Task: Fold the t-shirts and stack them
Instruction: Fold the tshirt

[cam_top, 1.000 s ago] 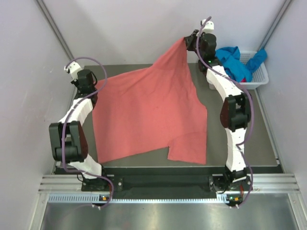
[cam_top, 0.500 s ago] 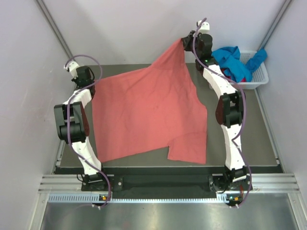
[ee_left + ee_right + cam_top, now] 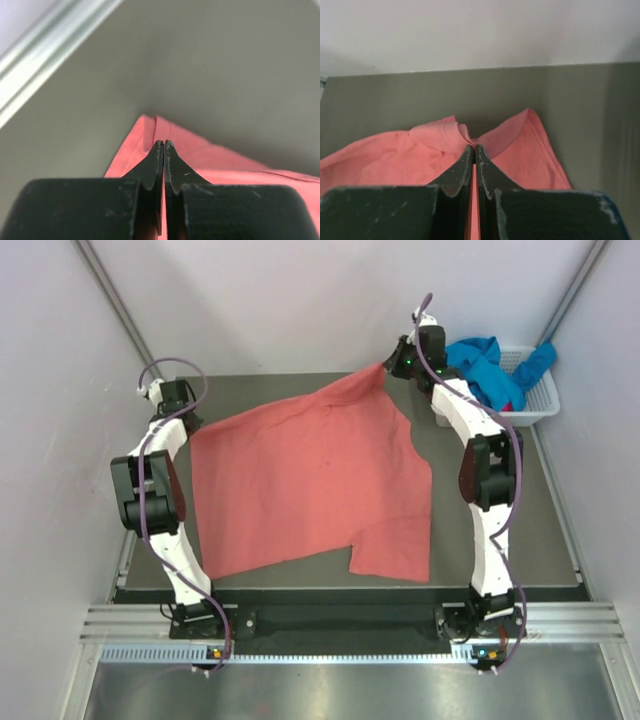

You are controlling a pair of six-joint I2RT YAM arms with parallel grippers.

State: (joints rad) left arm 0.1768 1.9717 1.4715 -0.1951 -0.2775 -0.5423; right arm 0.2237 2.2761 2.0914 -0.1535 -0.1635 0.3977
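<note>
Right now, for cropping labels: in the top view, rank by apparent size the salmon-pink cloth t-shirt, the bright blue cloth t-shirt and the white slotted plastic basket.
1. salmon-pink cloth t-shirt, clearly largest.
2-3. bright blue cloth t-shirt and white slotted plastic basket: look alike, overlapping; unranked.

White slotted basket point(image 3: 541, 400) at the far right corner — seemingly on the grey table point(image 3: 550, 540).

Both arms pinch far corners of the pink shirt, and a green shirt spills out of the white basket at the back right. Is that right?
Not quite: the top view shows a bright blue t-shirt, not a green one, spilling from the white basket. The left gripper and right gripper do each pinch a far corner of the salmon-pink t-shirt.
</note>
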